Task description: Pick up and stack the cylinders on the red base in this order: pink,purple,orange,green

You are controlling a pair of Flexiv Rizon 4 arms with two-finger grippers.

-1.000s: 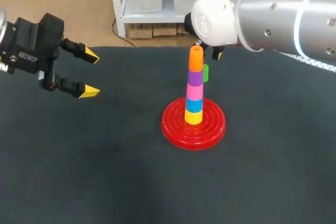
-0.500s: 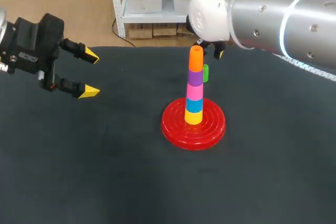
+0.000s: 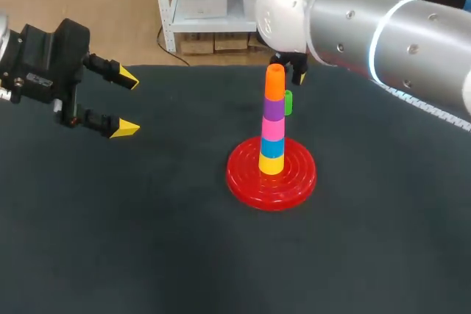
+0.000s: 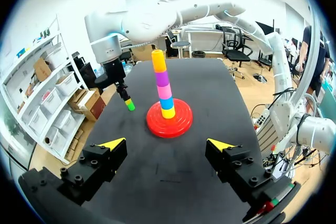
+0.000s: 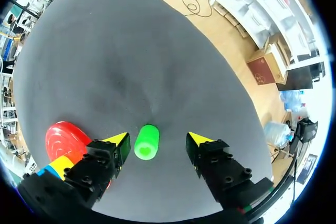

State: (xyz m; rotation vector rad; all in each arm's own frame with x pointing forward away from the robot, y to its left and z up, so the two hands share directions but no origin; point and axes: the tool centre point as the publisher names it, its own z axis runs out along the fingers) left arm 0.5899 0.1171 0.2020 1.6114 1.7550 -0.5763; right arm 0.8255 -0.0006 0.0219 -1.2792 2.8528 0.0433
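Approach to the last piece. The green cylinder [image 5: 146,141] stands on the desk [image 3: 147,240] just beyond the far side of the red base [image 3: 243,182], a little to the right of the stack and apart from it. The right gripper [image 5: 156,140] hangs above it with its fingers spread. In the right wrist view the cylinder lies between the two yellow tips, nearer one than the other and touching neither. The stack reads, from the base up, yellow cylinder [image 3: 271,164], blue cylinder [image 3: 271,148], pink cylinder [image 3: 273,129], purple cylinder [image 3: 274,109] and orange cylinder [image 3: 274,82], so only the green one is left to place. To do this step well, the gripper should probably centre the cylinder between its tips and descend straight. It should close on the cylinder's side walls and low enough for a firm hold. The lift should clear the tall, narrow stack, since a sideways brush could topple it. The left gripper [image 3: 126,103] hangs well apart at the left, its fingers also spread and holding nothing.
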